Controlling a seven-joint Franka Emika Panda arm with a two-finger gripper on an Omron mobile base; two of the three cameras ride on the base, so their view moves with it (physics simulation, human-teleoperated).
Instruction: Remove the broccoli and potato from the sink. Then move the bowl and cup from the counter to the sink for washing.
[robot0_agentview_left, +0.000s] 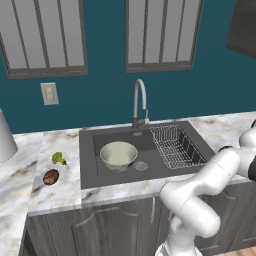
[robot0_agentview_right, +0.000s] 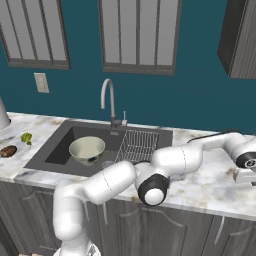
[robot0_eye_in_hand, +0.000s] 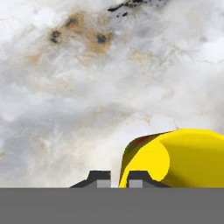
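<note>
A robot arm reaches far to its right over the white marble tabletop (robot0_agentview_right: 210, 187), its pincer (robot0_eye_in_hand: 113, 178) drawn nearly together on the wall of the small yellow cup (robot0_eye_in_hand: 183, 157), one dark tip outside the rim and one apparently inside it, judging from the hand camera. The cup sits low on the veined stone just ahead of the wrist, tipped toward the lens so its opening shows.

Back at the dark grey sink (robot0_agentview_left: 92, 172), the cream-and-green bowl (robot0_agentview_left: 118, 155) already rests in the basin beside the round drain, below the curved chrome faucet (robot0_agentview_left: 140, 102) and left of the wire rack (robot0_agentview_left: 175, 145). The broccoli (robot0_agentview_left: 59, 158) and the reddish-brown potato (robot0_agentview_left: 50, 176) lie side by side on the tabletop left of the sink, well clear of the basin.

By the look of it, three of the four moves are done and the cup is the last. Pinching a thin wall rather than spanning the whole cup suits narrow jaws, but such a hold could let the cup swing or slip on the carry across to the sink.
</note>
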